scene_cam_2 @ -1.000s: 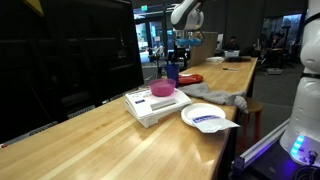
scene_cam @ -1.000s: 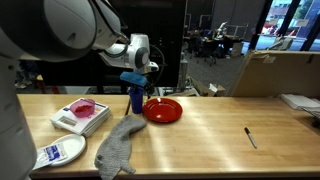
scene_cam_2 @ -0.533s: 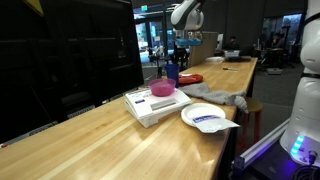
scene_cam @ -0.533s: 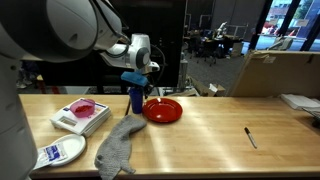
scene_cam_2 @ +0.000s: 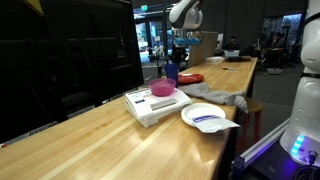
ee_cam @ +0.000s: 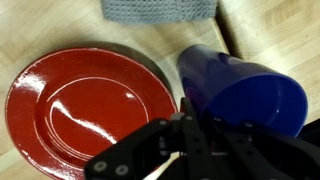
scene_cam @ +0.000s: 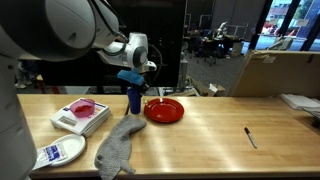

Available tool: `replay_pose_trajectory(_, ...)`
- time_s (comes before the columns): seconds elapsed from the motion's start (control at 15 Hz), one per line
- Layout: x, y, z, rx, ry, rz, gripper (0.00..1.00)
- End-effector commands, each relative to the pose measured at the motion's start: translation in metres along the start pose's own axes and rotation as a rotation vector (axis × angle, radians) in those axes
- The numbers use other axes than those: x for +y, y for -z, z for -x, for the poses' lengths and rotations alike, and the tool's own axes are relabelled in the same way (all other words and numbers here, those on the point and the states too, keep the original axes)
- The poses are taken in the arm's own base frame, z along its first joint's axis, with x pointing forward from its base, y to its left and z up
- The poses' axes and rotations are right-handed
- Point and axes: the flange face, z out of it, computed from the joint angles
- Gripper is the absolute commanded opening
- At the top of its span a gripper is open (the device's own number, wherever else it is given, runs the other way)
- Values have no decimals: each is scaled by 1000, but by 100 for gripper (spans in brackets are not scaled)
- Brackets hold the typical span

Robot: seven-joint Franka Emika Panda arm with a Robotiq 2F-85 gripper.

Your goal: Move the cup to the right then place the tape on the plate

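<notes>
The dark blue cup (scene_cam: 133, 99) stands on the wooden table just left of the red plate (scene_cam: 163, 110); both also show far back in an exterior view, the cup (scene_cam_2: 172, 72) and the plate (scene_cam_2: 190, 78). My gripper (scene_cam: 133, 78) comes down from above and is shut on the cup's rim. In the wrist view the cup (ee_cam: 243, 92) lies right of the plate (ee_cam: 85, 108), and the gripper (ee_cam: 203, 124) pinches the cup wall nearest the plate. A pink roll, apparently the tape, rests on a white box (scene_cam: 75, 120).
A grey cloth (scene_cam: 118, 148) lies in front of the cup. A flat white plate with a packet (scene_cam: 58, 153) sits near the table's front edge. A black pen (scene_cam: 250, 137) lies far to the right, with cardboard boxes (scene_cam: 270, 72) behind the table.
The jaws have closed from wide open onto the cup's rim. The cup and gripper have shifted very slightly to the left in an exterior view.
</notes>
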Motion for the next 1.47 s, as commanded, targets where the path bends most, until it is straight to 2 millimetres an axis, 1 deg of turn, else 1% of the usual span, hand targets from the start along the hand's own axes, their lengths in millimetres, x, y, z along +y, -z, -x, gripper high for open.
replay_pose_trajectory(0.0, -12, 36, 20, -17, 31, -31, 2)
replay_pose_trajectory(0.07, -13, 48, 23, -12, 37, -31, 2)
replay_pose_trajectory(0.2, -10, 77, 33, 12, 38, -28, 2)
replay_pose_trajectory(0.33, 4, 107, 43, 41, 26, -8, 2)
replay_pose_trajectory(0.47, 24, 134, 52, 69, -5, 13, 2)
replay_pose_trajectory(0.53, 42, 146, 57, 88, -36, 30, 2)
replay_pose_trajectory(0.6, 56, 155, 60, 100, -61, 41, 2)
replay_pose_trajectory(0.67, 77, 164, 66, 116, -99, 59, 2)
replay_pose_trajectory(0.8, 113, 177, 74, 146, -163, 94, 2)
replay_pose_trajectory(0.93, 148, 185, 82, 166, -225, 128, 2)
replay_pose_trajectory(1.07, 174, 188, 90, 177, -273, 157, 2)
replay_pose_trajectory(1.13, 183, 186, 93, 174, -284, 149, 2)
replay_pose_trajectory(1.27, 199, 174, 100, 155, -311, 164, 2)
replay_pose_trajectory(1.4, 214, 157, 110, 122, -354, 169, 2)
